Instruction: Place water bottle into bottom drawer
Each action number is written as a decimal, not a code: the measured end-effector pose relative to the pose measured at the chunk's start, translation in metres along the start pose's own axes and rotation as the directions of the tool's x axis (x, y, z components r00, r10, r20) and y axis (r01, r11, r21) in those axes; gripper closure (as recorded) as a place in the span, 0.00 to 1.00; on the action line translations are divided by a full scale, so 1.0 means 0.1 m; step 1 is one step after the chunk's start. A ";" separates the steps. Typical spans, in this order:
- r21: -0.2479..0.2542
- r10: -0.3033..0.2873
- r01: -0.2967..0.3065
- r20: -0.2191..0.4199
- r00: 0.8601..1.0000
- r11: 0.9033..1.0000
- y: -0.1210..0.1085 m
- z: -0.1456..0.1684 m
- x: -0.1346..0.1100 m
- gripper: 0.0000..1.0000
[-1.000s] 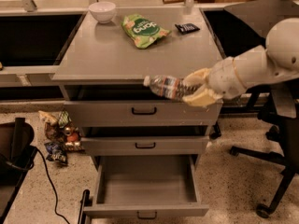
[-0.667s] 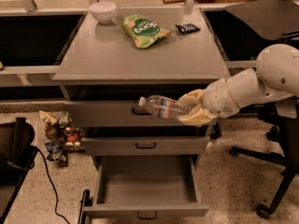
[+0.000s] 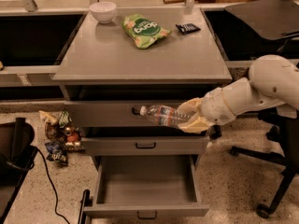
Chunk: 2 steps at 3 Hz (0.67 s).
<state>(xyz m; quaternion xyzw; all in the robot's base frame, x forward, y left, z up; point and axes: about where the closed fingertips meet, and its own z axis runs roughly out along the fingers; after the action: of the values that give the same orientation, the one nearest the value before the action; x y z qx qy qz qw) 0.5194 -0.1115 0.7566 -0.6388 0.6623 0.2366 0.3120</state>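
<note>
Bottle [image 3: 162, 115]: lying sideways, cap left, base pinched in the gripper [image 3: 189, 117]. Lower than a second ago, though still well above the bottom drawer [image 3: 145, 211] (pulled open), over its right half. Descent looks underway; release premature.

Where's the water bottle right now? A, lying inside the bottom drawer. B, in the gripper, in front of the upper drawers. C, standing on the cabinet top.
B: the gripper, in front of the cabinet's right part, is shut on the water bottle, held sideways above the open bottom drawer.
</note>
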 end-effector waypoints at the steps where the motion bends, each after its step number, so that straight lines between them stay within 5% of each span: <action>1: -0.046 0.014 -0.016 -0.039 0.999 0.999 0.14 0.38 0.62 1.00; 2: -0.088 0.073 -0.080 -0.076 0.994 0.993 0.27 0.84 1.30 1.00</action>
<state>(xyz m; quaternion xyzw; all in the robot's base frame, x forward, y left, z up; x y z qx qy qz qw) 0.5033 -0.1407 0.6033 -0.6345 0.6859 0.2548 0.2491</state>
